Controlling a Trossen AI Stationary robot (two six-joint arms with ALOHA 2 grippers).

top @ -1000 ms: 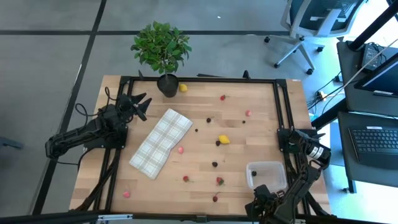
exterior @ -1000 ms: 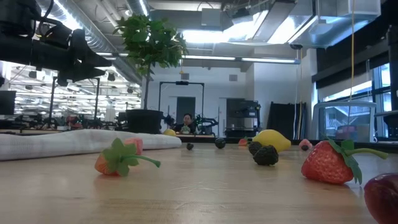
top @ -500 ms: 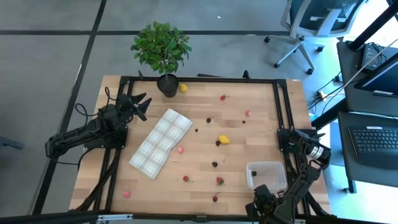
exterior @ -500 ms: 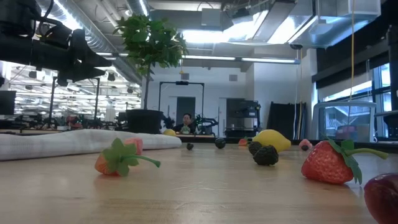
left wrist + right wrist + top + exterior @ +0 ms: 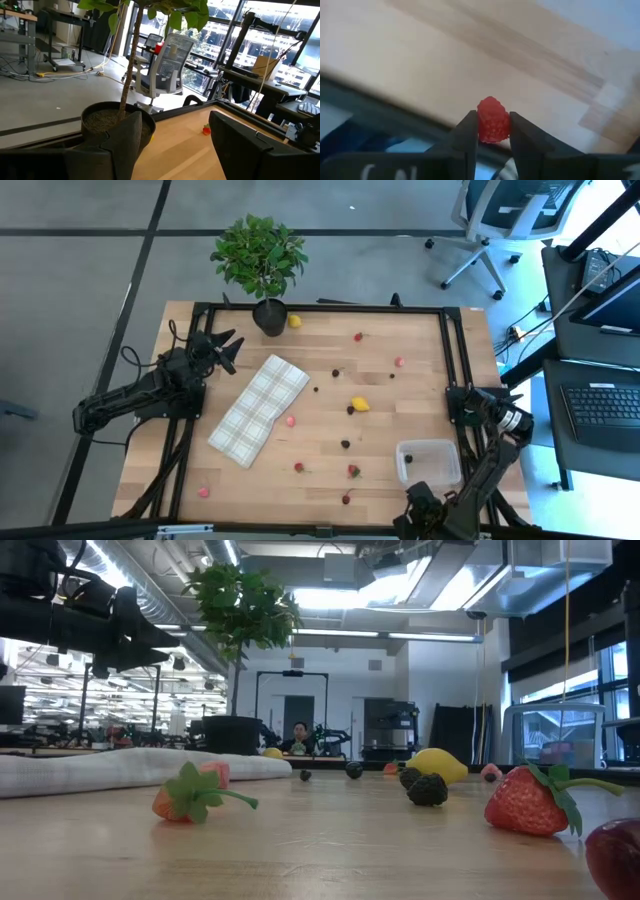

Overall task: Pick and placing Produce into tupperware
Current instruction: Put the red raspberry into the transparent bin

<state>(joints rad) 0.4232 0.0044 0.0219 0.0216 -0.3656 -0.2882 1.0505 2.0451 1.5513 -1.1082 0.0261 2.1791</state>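
My right gripper (image 5: 418, 498) is at the table's near right, just near of the clear tub (image 5: 430, 463), and is shut on a small red raspberry-like piece (image 5: 493, 121). One dark berry (image 5: 407, 458) lies in the tub. Lemons (image 5: 360, 404), strawberries (image 5: 352, 471), pink pieces (image 5: 290, 420) and dark berries (image 5: 345, 444) lie scattered on the wood. In the low view a strawberry (image 5: 530, 802) and a blackberry (image 5: 428, 789) lie near. My left gripper (image 5: 228, 352) hangs open and empty at the far left, near the plant pot (image 5: 115, 120). My right gripper pinches the red berry's two sides (image 5: 481, 125) between its two fingertips (image 5: 468, 131). The berry's top sticks out past the finger ends. It is lifted clear, with the wooden table top showing behind it.
A white-and-grey plaid cloth (image 5: 260, 408) lies folded left of centre. A potted green plant (image 5: 258, 260) stands at the far edge. Black frame rails (image 5: 450, 350) run along the table's sides. An office chair and desks stand beyond the table's right side.
My right gripper has drawn back a little toward the table's near edge, so more of the tub's near rim shows. It has closed on the red berry. The left arm and the loose produce have kept still.
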